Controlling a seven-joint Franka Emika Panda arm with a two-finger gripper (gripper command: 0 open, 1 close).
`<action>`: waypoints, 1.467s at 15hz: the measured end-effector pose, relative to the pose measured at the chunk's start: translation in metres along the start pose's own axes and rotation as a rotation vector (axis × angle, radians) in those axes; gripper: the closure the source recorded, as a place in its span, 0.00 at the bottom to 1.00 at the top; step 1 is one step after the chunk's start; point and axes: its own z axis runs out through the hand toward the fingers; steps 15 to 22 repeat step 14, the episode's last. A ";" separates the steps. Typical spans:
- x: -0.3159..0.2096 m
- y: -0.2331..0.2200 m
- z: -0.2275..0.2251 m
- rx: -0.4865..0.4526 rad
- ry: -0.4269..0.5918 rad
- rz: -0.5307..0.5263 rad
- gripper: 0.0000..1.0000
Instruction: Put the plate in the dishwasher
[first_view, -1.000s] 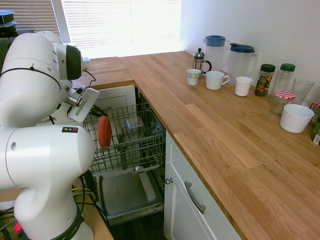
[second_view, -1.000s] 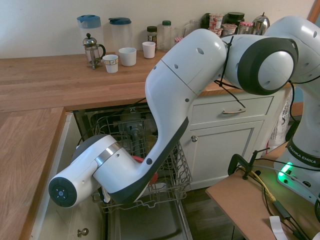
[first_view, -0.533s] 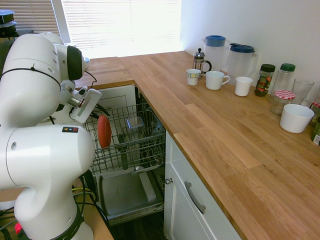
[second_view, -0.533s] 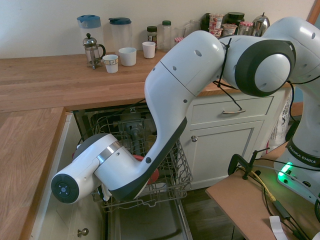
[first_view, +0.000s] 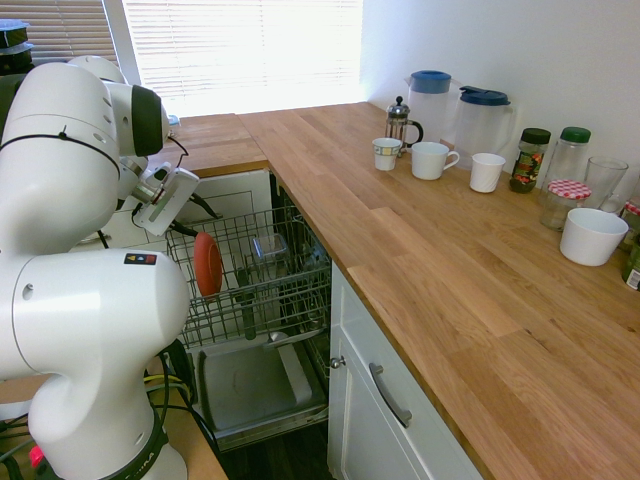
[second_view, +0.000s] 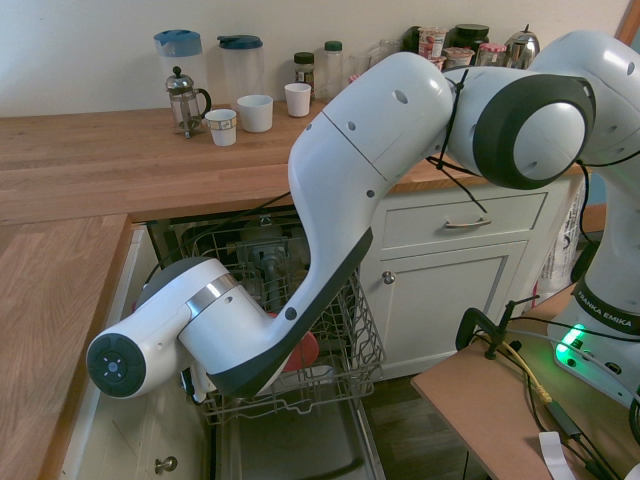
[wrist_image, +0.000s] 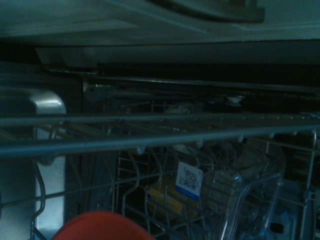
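One plate (first_view: 208, 264) stands on edge in the dishwasher (first_view: 262, 290) rack, below my gripper (first_view: 196, 217); my jaws are apart. Three cups (first_view: 430, 159) sit on the counter (first_view: 450, 280).

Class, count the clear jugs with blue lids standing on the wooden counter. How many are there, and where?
2. Both stand against the wall at the counter's far end: one jug behind the coffee press, the other jug beside it, behind the white mugs. None seem hidden.
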 end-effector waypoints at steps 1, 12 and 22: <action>0.002 0.003 -0.005 0.011 0.000 0.005 0.00; 0.003 0.079 -0.051 0.105 -0.027 0.139 0.00; -0.004 0.095 -0.053 0.131 -0.028 0.170 0.00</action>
